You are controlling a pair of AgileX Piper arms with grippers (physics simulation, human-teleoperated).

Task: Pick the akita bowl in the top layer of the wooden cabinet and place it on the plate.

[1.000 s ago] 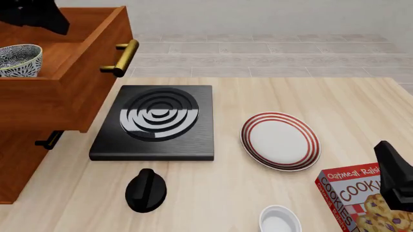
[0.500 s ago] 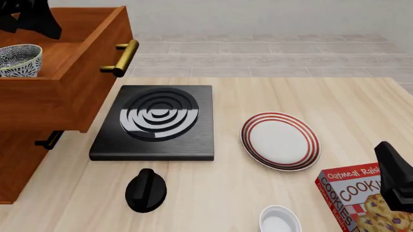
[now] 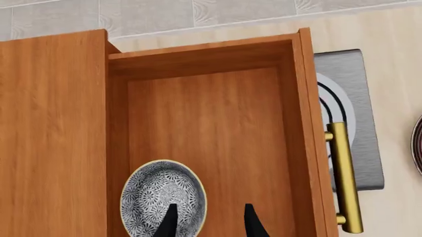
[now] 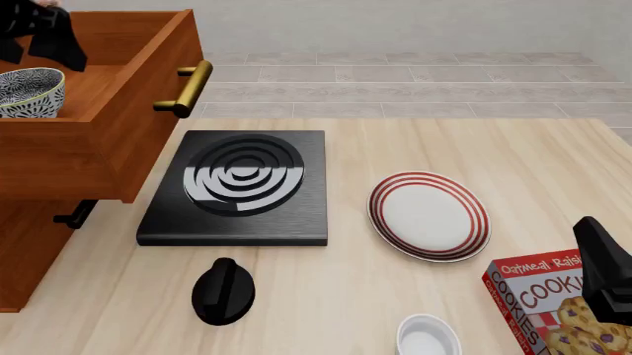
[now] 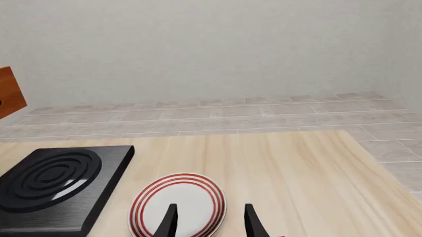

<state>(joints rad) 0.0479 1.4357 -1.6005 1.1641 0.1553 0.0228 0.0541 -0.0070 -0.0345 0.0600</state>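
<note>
Akita bowl (image 4: pixel 28 90): 1 patterned bowl at the far left of the front view, upright inside the pulled-out top layer (image 4: pixel 118 111) of the wooden cabinet (image 4: pixel 29 244); left gripper (image 3: pixel 207 222) above it, fingers parted and empty, 1 fingertip over the bowl's rim, contact not discernible. Plate (image 4: pixel 430 216): red-ringed, right of centre on the table (image 4: pixel 395 148), beside the black stove slab (image 4: pixel 239 186). Right gripper (image 5: pixel 209 219): lower right, fingers apart, holding nothing, near the cookie box (image 4: pixel 543 296).

Akita bowl (image 3: pixel 163 195) sits upright in the open top layer (image 3: pixel 211 118) (plate (image 4: pixel 428 216) bare).
</note>
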